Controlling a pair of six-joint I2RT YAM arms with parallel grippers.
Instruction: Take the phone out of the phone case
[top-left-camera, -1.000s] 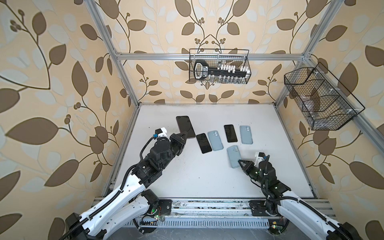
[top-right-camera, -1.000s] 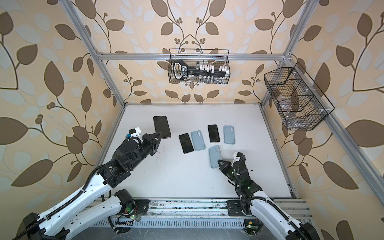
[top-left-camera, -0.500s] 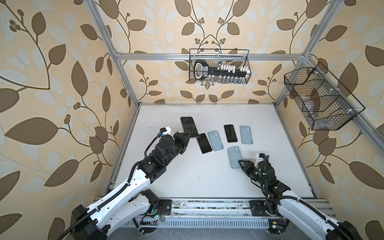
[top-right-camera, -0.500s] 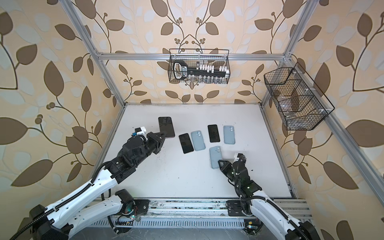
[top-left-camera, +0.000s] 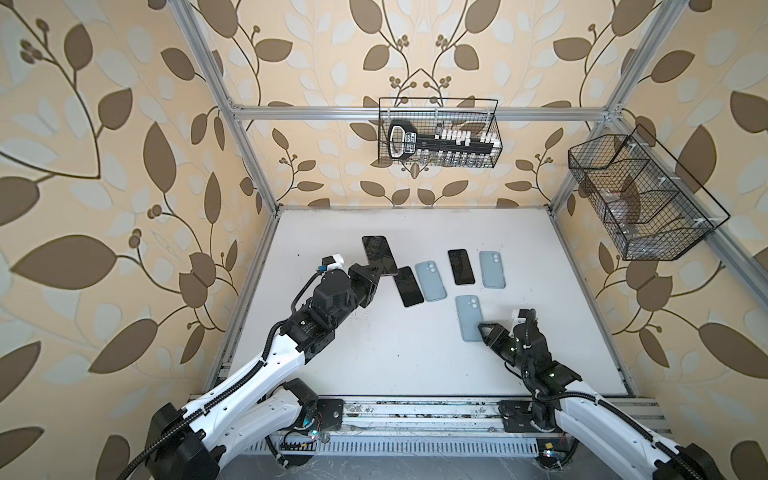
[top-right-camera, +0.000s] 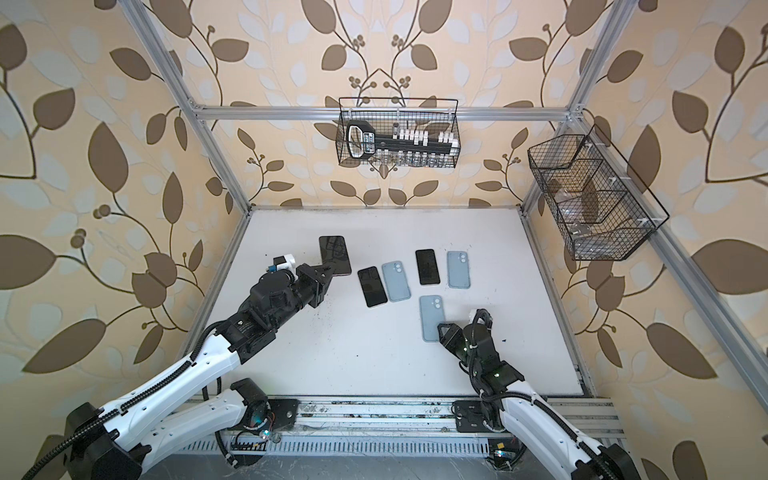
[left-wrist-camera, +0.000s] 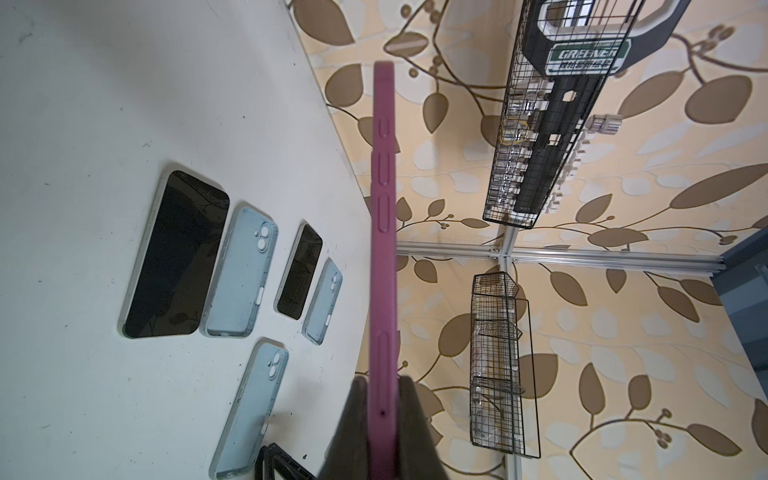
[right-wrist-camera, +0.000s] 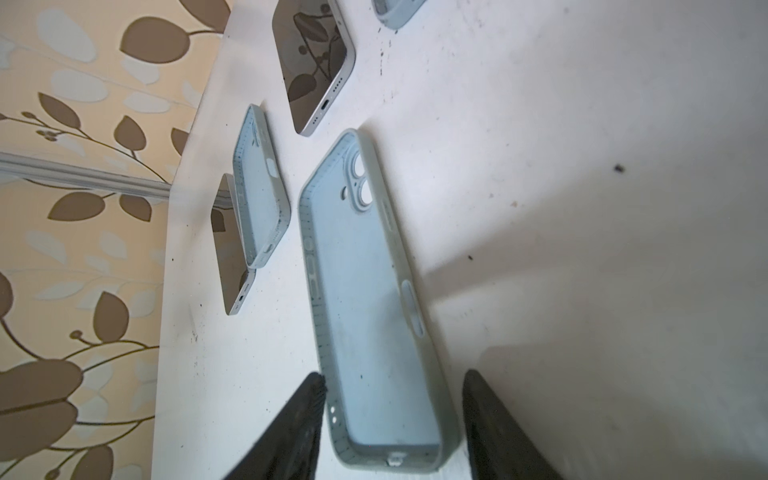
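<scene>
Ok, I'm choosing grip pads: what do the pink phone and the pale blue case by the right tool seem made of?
Pink phone: probably a metal frame, matte; no glare, and button bumps run along its edge. Pale blue case: likely soft matte silicone or rubber; dull surface, thick rounded rim, dust specks clinging.

A wire basket holds a socket set.

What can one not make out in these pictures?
- Back of the pink phone: the left wrist view shows only its edge; in both top views its screen faces up.
- Right gripper touching the blue case or not: too close to tell in the right wrist view.
- Side basket contents: too small behind mesh.
</scene>
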